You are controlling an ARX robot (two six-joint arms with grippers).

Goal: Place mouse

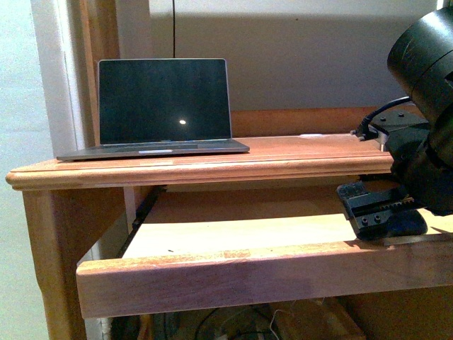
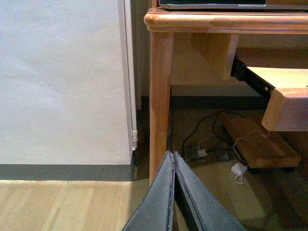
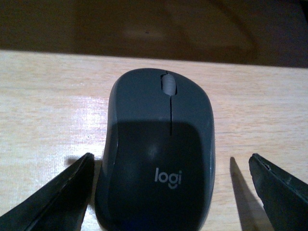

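The dark grey mouse [image 3: 159, 154], with a scroll wheel and a "logi" mark, lies flat on the light wooden pull-out shelf [image 3: 43, 106]. My right gripper [image 3: 171, 158] is open. Its two fingers stand on either side of the mouse, the one finger [image 3: 62, 192] close to the mouse's side and the other clearly apart from it. In the front view the right gripper [image 1: 382, 211] is low over the shelf [image 1: 233, 234] at the right, with the mouse [image 1: 409, 225] partly hidden beneath it. My left gripper [image 2: 173, 155] is shut and empty, low beside the desk leg [image 2: 160, 96].
An open laptop [image 1: 164, 106] with a dark screen stands on the desk top [image 1: 297, 152] at the left. The shelf has a raised front lip [image 1: 255, 276]. Cables and a white adapter [image 2: 238, 169] lie on the floor under the desk.
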